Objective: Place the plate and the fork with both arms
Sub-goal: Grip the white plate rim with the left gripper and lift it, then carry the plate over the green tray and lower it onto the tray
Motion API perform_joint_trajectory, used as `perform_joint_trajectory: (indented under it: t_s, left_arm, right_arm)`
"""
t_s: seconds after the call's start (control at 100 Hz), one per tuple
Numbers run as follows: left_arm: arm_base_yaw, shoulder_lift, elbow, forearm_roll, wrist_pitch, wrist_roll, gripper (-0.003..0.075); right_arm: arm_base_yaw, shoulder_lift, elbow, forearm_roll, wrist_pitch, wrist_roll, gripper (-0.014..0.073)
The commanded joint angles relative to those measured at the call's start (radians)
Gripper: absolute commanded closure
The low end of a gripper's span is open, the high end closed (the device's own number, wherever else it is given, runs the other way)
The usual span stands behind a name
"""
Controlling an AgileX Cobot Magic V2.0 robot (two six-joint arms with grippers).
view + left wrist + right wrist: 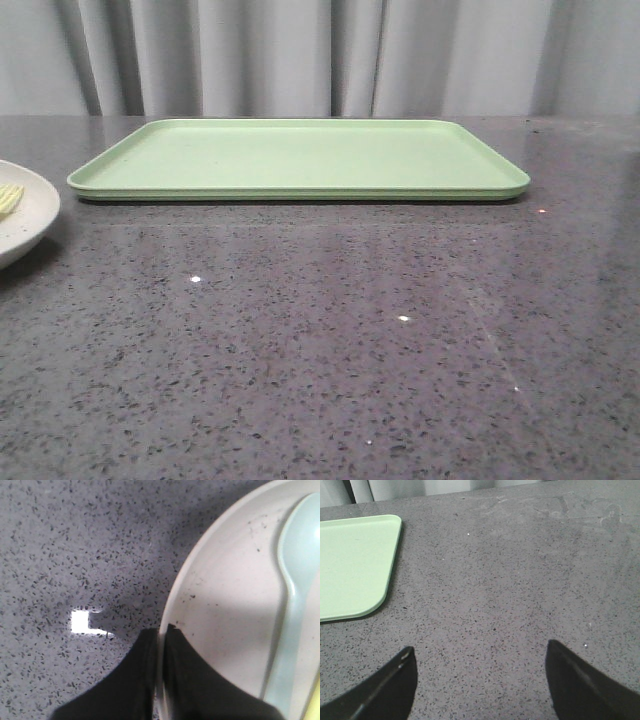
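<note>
Plate (22, 215) at front view's far left edge, off tray (300, 160). Left gripper (161, 680) pinches its rim; fork (314, 705) inside. Right gripper (480, 680) spread, empty. Lift level so contents don't slide.

Staged tabletop test setup, speckled grey stone counter (320, 360), pale grey curtain backdrop (300, 55), lone green tray (300, 158)
</note>
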Motion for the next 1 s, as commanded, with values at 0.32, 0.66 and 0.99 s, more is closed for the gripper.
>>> perform_joint_trajectory:
  t_s: [0.32, 0.66, 0.99]
  left_arm:
    - [0.08, -0.098, -0.156, -0.143, 0.064, 0.063, 0.0741]
    - [0.064, -0.083, -0.182, -0.3, 0.015, 0.084, 0.0741]
    - [-0.126, 0.071, -0.259, -0.367, -0.088, 0.049, 0.0741]
  right_arm:
    - [0.0, 0.013, -0.035, 0.0, -0.063, -0.011, 0.0052]
    - [0.0, 0.013, -0.035, 0.0, -0.062, -0.011, 0.0052]
    - [0.0, 0.013, -0.035, 0.0, -0.064, -0.011, 0.0052]
